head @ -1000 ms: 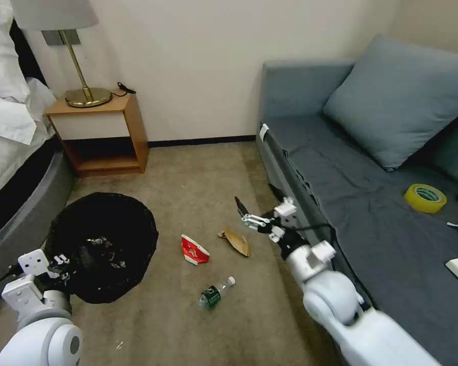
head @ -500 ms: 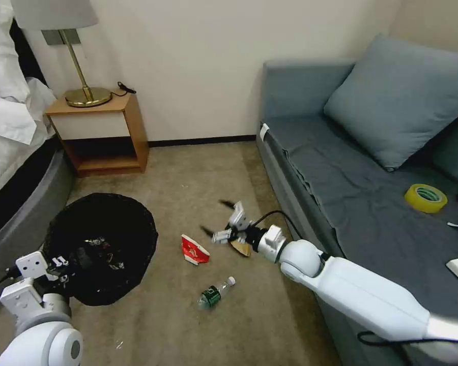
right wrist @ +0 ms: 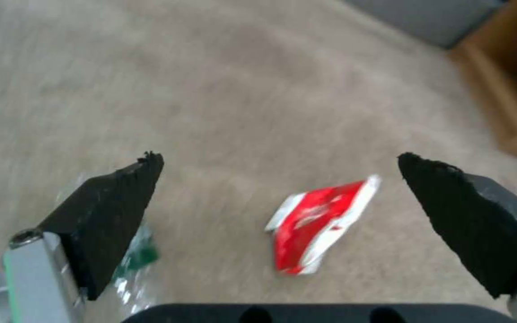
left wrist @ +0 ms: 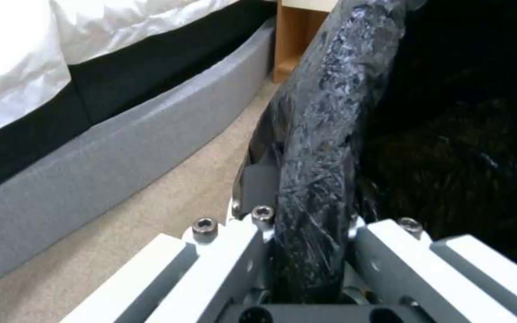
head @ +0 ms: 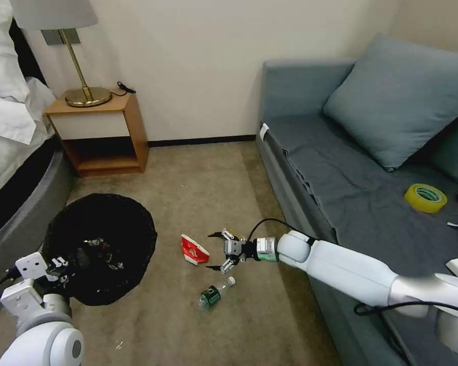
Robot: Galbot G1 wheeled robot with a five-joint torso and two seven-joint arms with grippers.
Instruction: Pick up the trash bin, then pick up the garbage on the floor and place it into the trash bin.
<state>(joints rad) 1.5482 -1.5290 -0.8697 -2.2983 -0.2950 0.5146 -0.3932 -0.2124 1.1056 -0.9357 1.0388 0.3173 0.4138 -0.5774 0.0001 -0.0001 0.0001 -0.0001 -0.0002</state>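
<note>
Right gripper (head: 215, 251) low over carpet, jaws spread; red-and-white carton (head: 194, 250) just ahead toward trash bin (head: 101, 244), long axis slanted. Left gripper (left wrist: 306, 251) clamped on bin rim. Right wrist: carton (right wrist: 318, 222) between fingertips (right wrist: 128, 188), bottle (right wrist: 136, 260) behind one

trash bin (head: 101, 244) liner: your left gripper (left wrist: 306, 251) pinches crinkly, glossy black plastic.
carton (right wrist: 318, 220): before your right gripper (right wrist: 279, 179), shiny red-and-white card.
carpet (head: 203, 178): matt beige pile.

bins: 1 (head: 101, 239) | cartons: 1 (head: 194, 250) | bottles: 1 (head: 215, 293) | tape rolls: 1 (head: 425, 197)
</note>
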